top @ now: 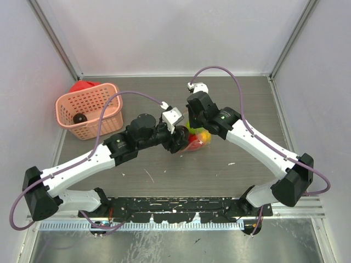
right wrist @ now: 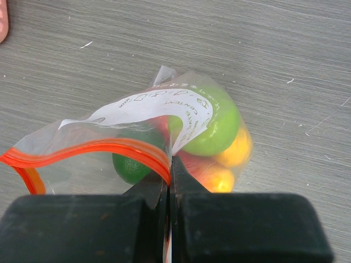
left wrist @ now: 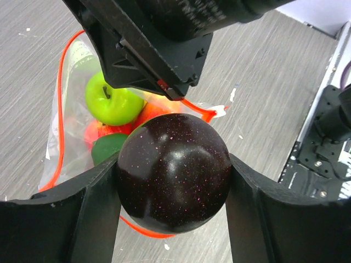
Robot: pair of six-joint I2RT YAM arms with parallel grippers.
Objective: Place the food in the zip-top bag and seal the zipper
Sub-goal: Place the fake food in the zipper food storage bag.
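Counts: 2 arms, 1 zip-top bag (right wrist: 153, 104), 1 zipper (right wrist: 104, 147), 1 pink basket (top: 90, 101). Food: 1 dark purple-brown fruit (left wrist: 174, 170) was outside the bag. Inside were 1 bright green apple (left wrist: 112, 101), 1 dark green pc (left wrist: 107, 148) and 1 yellow pc (right wrist: 238, 150). There was also an orange pc (right wrist: 216, 178) and a red pc (left wrist: 96, 131); exact no. unclear thru the crinkled plastic. 1 small dark item (top: 80, 117) lay in the basket, too small to ID.

Bag was clear and crinkly w/ a white printed label, lying on the grey tabletop (right wrist: 274, 55) just beyond the R fingers (right wrist: 186, 189). Zipper was a thin red-orange strip w/ a whitish tip. The mouth gaped open, the strip looping round twd the L fingers (left wrist: 96, 219).

R fingers were pressed together, clamped on the zipper edge and holding that lip up. L fingers stood apart, clamped on the dark purple-brown fruit, one each side. The fruit was round, glossy and speckled, and filled the gap btwn them. The bag mouth lay just beyond the L fingertips, w/ the R fingers directly past the fruit.

L arm reached in from near-left, elbow bent, wrist pointing twd centre. R arm came from near-right, forearm angled in, wrist tipped down over the bag. Both sets of fingers were close together; the basket sat well apart, left of the L fingers.
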